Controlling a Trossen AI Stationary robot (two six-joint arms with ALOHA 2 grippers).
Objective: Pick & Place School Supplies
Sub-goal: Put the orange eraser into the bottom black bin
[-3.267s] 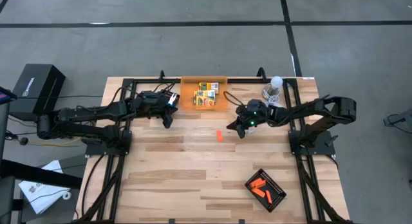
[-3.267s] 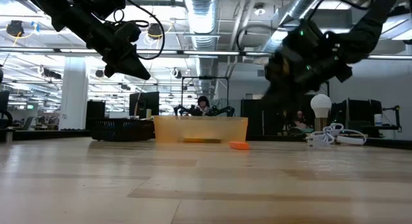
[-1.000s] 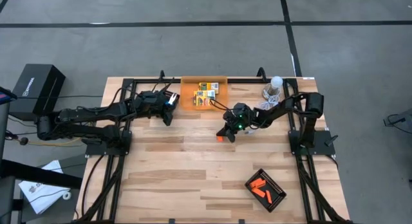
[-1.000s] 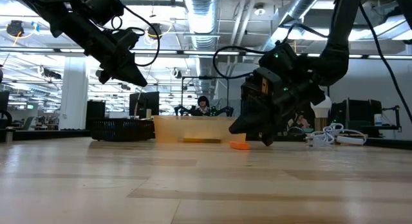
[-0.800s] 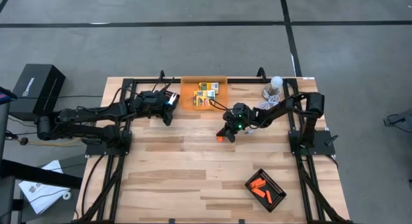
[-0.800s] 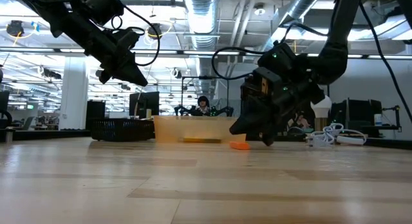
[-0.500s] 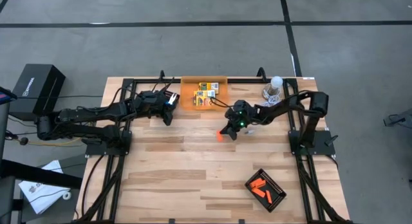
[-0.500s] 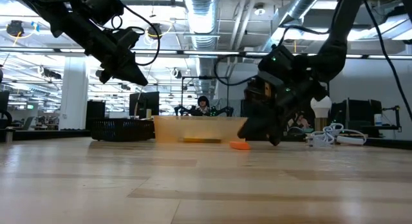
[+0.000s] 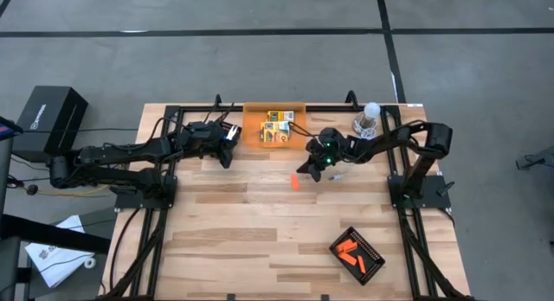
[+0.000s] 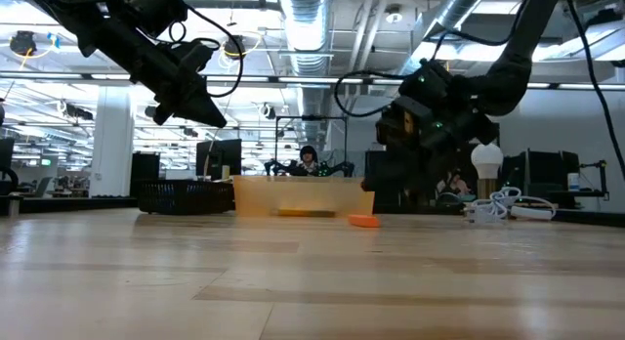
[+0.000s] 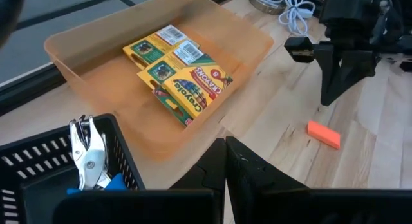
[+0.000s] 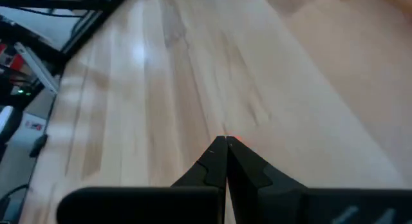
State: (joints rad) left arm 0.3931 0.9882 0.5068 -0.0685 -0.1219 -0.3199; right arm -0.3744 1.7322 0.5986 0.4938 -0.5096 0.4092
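Right gripper (image 9: 305, 170), dark, two-fingered, hangs just above the wood near the far-centre of the desk (image 9: 234, 240). Fingers pressed together, nothing between them. The short orange stick (image 9: 294, 182) lies flat on the bare planks just beside the fingertips, apart from them, not lifted. In the right wrist view only a sliver of orange (image 12: 233, 141) shows past the closed tips, so the stick sits right at the nose of the gripper, not inside it. My reading: with the tips clenched the arm can nudge the stick but not grasp it; it would need to spread its fingers to pick it up.

Left gripper (image 9: 224, 159), likewise clenched and empty, waits over the far-left part of the desk, beside the translucent orange plastic bin (image 9: 251, 132) at the far edge. It seems parked there to keep clear.

The bin holds the yellow-and-green crayon boxes (image 11: 183, 73), stacked loosely, already placed. Next to it, a black ridged basket (image 11: 38, 159) holds blue-handled pliers (image 11: 90, 156). Near the desk's near-right corner, a black ridged tray (image 9: 357, 255) carries more orange sticks (image 9: 349, 250), likely the source.

White cable with round bulb (image 9: 370, 113) sits at the far-right corner, out of play.
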